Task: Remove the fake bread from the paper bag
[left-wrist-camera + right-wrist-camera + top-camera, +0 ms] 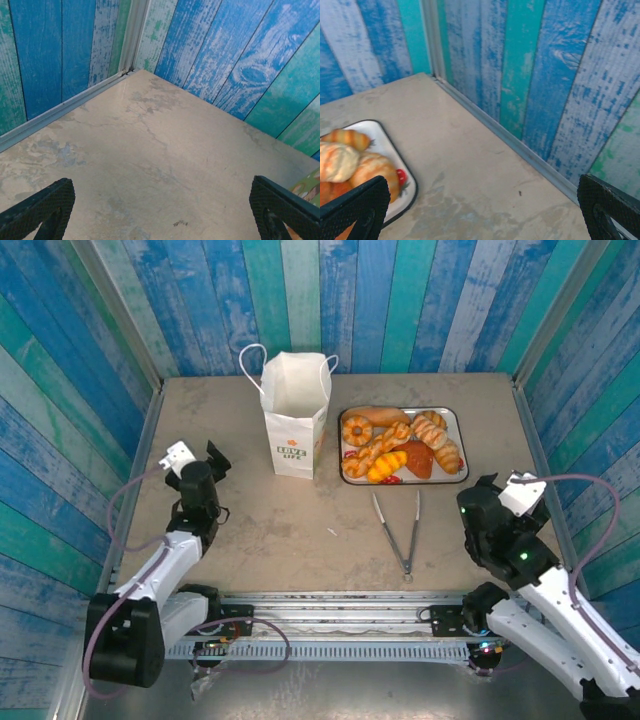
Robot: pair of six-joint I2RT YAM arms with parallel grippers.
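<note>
From the overhead camera, the paper bag [297, 430] stood upright at the back middle of the table [300, 540], its mouth open and its loop handles flopped outward. What could be seen of its inside was bare white paper; the bottom was not plainly visible. The fake bread [400, 445] lay heaped on a white tray [455, 416] just right of the bag: a ring, twisted pieces, rolls and buns, glossy and golden-brown to orange, touching one another. Metal tongs [398, 525] lay on the table in front of the tray, apart from it. The left gripper [200, 453] sat at the left of the bag and well apart from it. The right gripper [497, 487] sat near the tray's front right corner. Both had their fingers spread and carried nothing.

From the left wrist camera, the left gripper [160, 205] showed two dark fingers [42, 207] wide apart over bare table, facing the back corner.

From the right wrist camera, the right gripper [480, 207] was likewise spread and empty, with the tray's rim [395, 145] and a few buns [350, 160] at the lower left.

Judging from this, the removal looked finished or nearly so. The next move called for checking the bag's bottom. If a piece was left inside, one arm would have to reach down through the narrow mouth without tipping the light bag.
</note>
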